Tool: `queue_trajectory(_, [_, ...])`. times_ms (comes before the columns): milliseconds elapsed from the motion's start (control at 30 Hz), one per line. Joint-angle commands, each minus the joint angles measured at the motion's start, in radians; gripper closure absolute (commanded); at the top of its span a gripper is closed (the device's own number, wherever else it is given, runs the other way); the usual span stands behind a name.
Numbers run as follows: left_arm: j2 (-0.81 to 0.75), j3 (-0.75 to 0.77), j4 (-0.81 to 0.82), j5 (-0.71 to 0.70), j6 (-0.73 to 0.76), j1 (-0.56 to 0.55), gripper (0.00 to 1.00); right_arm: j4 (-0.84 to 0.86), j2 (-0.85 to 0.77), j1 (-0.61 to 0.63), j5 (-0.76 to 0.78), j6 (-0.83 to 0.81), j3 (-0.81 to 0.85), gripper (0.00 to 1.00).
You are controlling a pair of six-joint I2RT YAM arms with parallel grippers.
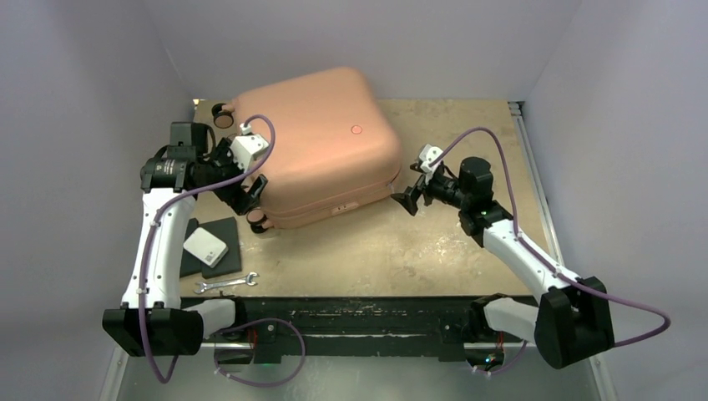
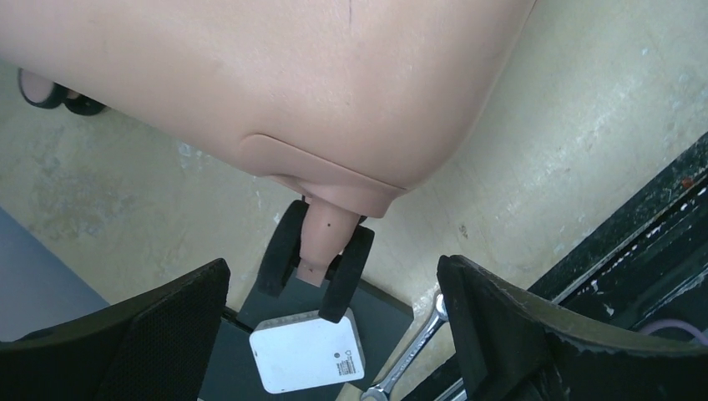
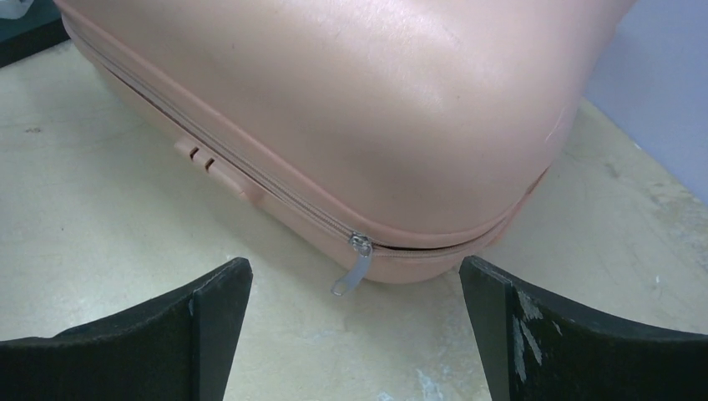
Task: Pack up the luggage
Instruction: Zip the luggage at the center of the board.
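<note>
The luggage (image 1: 313, 146) lies flat and closed on the table (image 1: 401, 251), toward the back and a little left of centre, with its salmon-pink shell facing up. Your left pincer (image 1: 242, 177) stands wide open against the wheeled left side of the case and holds nothing. In the left wrist view a wheel (image 2: 321, 263) sits in line with the gap between the fingers and beyond their tips, with the shell filling the frame above it. Past that wheel you can see the white box (image 2: 307, 351) on its black pad (image 2: 380, 309), and the wrench (image 2: 413, 347) just beside the pad.

Your right pincer (image 1: 413, 188) is also fully open and empty. It sits near the right corner of the luggage but clear of it, and it points at the seam. From the right wrist, the zipper pull (image 3: 351, 266) hangs at that rounded corner, centred between the fingers and ahead of their tips, apart from both.
</note>
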Motion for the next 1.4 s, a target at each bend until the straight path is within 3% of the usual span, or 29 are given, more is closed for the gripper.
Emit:
queue_trajectory(0, [0.011,-0.053,-0.002,-0.007,0.120,-0.001,0.03,0.087,0.009,0.011,-0.027,0.001,-0.028,0.01])
queue_trajectory(267, [0.104,-0.037,0.053,0.004,0.173,-0.002,0.03,0.114,0.055,0.031,0.002,0.002,-0.045,0.01])
queue_trajectory(400, [0.172,-0.010,0.006,0.033,0.212,-0.002,0.10,0.136,0.067,0.034,0.045,0.008,-0.050,0.03])
queue_trajectory(533, [0.212,-0.017,-0.008,0.070,0.240,-0.004,0.23,0.145,0.094,0.037,0.063,-0.012,-0.049,0.04])
queue_trajectory(733, [0.252,-0.015,-0.032,0.111,0.243,-0.005,0.55,0.136,0.166,0.039,0.107,-0.074,-0.029,0.08])
queue_trajectory(833, [0.251,-0.023,-0.042,0.119,0.251,-0.008,0.61,0.158,0.211,0.038,0.163,-0.096,-0.011,0.08])
queue_trajectory(1067, [0.244,-0.026,-0.063,0.118,0.262,-0.010,0.96,0.159,0.314,0.033,0.122,-0.048,0.064,0.12])
queue_trajectory(1233, [0.234,-0.030,-0.052,0.115,0.255,-0.010,1.00,0.113,0.350,0.025,-0.077,-0.022,0.119,0.18])
queue_trajectory(1367, [0.225,-0.033,-0.050,0.119,0.255,-0.010,1.00,0.070,0.393,0.025,-0.129,0.024,0.173,0.28])
